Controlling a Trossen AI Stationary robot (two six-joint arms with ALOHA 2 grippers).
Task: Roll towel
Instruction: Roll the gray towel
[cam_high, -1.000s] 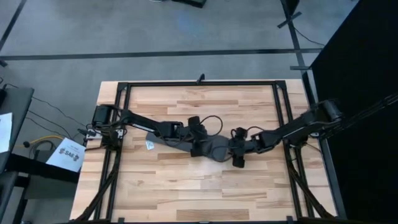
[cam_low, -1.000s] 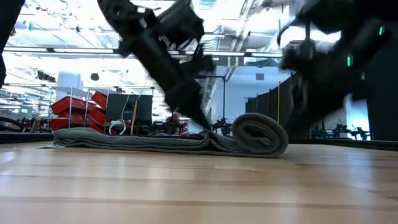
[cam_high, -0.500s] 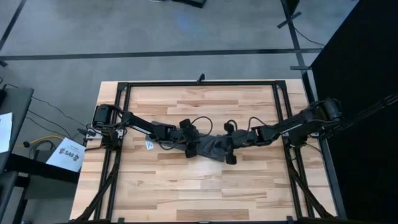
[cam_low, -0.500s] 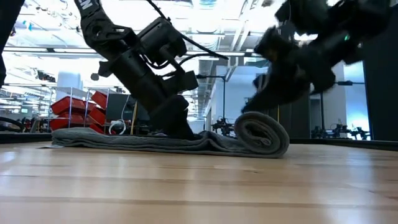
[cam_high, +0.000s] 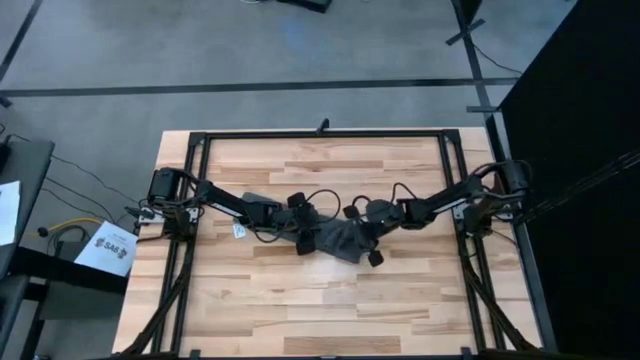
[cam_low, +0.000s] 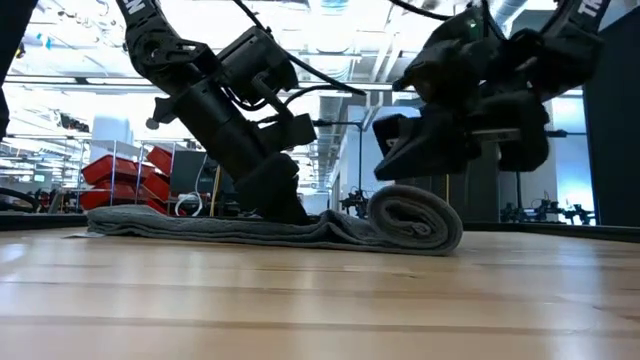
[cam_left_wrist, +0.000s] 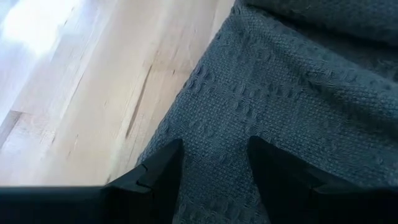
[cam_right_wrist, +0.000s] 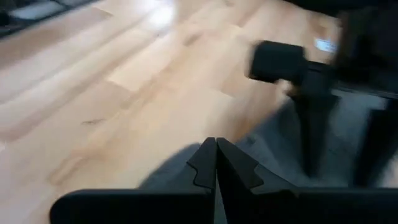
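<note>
The dark grey towel (cam_high: 335, 240) lies mid-table. Its left part (cam_low: 200, 225) is flat on the wood, and its right end is wound into a roll (cam_low: 415, 218) that rests on the table. A small white label (cam_high: 240, 231) shows at its left edge. My left gripper (cam_left_wrist: 214, 155) is open and stands on the flat part just left of the roll (cam_low: 283, 205). My right gripper (cam_right_wrist: 215, 152) is shut and sits close above the roll (cam_low: 400, 165), at the roll's right side in the high view (cam_high: 362, 228). My left gripper sets its two open fingertips (cam_left_wrist: 165, 163) down on the towel's flat part (cam_left_wrist: 214, 134), near the far long edge. It comes slanting down from the table's left. The cloth lies flat on the table under them. My right gripper: I cannot tell whether its shut fingers touch the roll.
A black frame of rails (cam_high: 325, 133) runs round the tabletop. Bare wood (cam_high: 320, 310) stretches from the towel to the near edge. Both arms slant down from the left and right sides and meet over the towel.
My left gripper has slid toward the table's left along the flat cloth, away from the roll. My right gripper has moved toward the table's left and turned, and now stands over the roll. The roll stays about where it was.
</note>
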